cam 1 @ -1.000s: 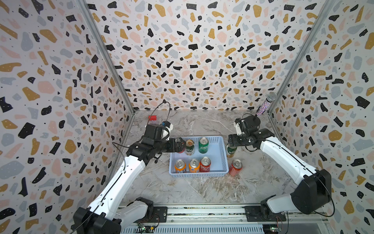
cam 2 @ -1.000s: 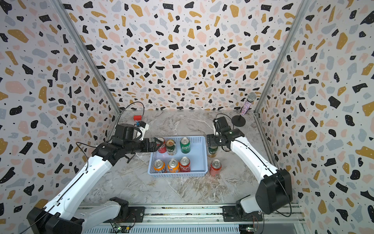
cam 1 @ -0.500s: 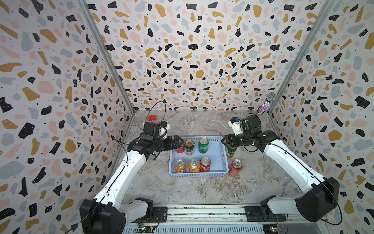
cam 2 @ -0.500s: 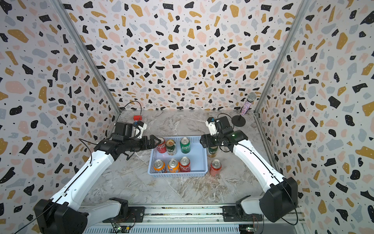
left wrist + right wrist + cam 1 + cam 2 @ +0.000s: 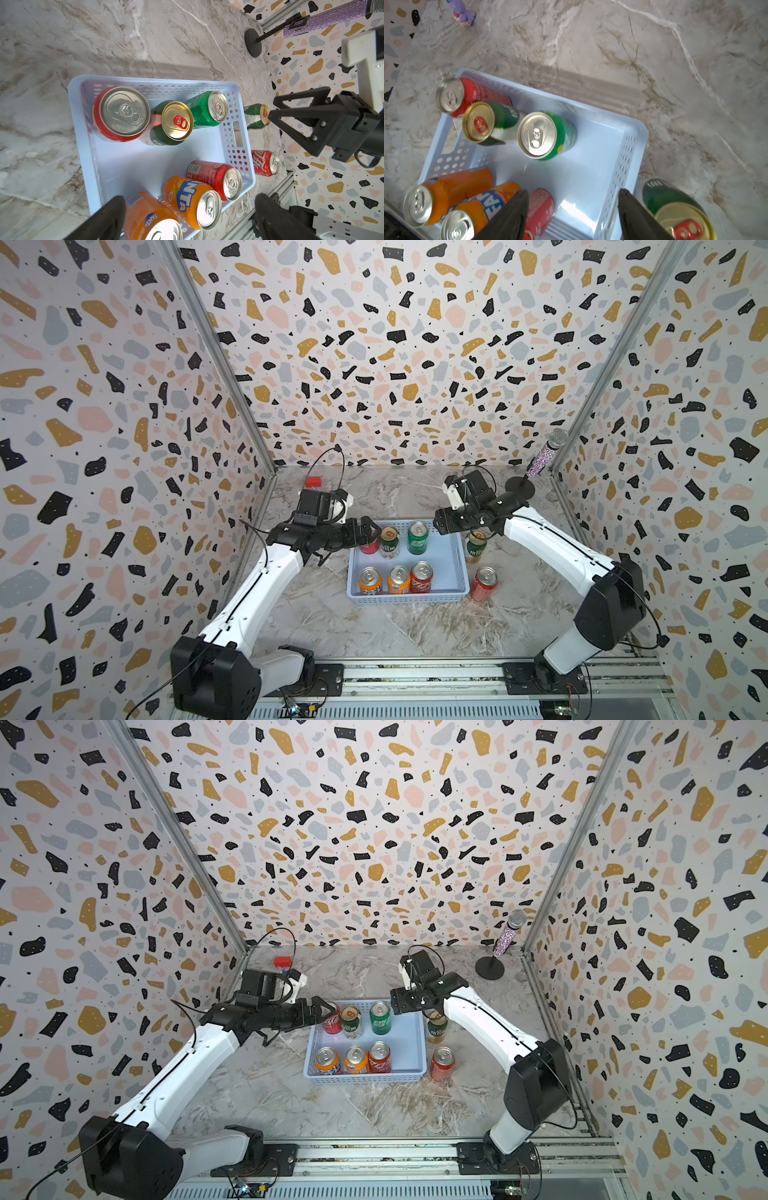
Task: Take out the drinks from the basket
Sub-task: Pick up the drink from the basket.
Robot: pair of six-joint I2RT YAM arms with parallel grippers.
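Drinks point(image 5: 398, 579), six small aluminium cans, stand inside the shallow light-blue perforated plastic basket point(image 5: 409, 598) on the marbled tabletop point(image 5: 374, 635). A dark green gold-topped can point(image 5: 475, 546) and a red can point(image 5: 483, 583) stand just outside its right wall. Left gripper point(image 5: 371, 529) hovers spread near the far-left red can point(image 5: 369, 547). The right gripper point(image 5: 438, 522), jaws apart and empty, hangs over the far-right corner.

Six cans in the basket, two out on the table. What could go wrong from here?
1. The left gripper, jaws open, is at the red aluminium can in the light-blue plastic basket's back corner. The dark green gold-topped can stands close beside it, so a jaw may knock that neighbour over.
2. The right gripper hangs over the basket's side wall, with a second dark green gold-topped can standing just outside. A careless swing could topple it.
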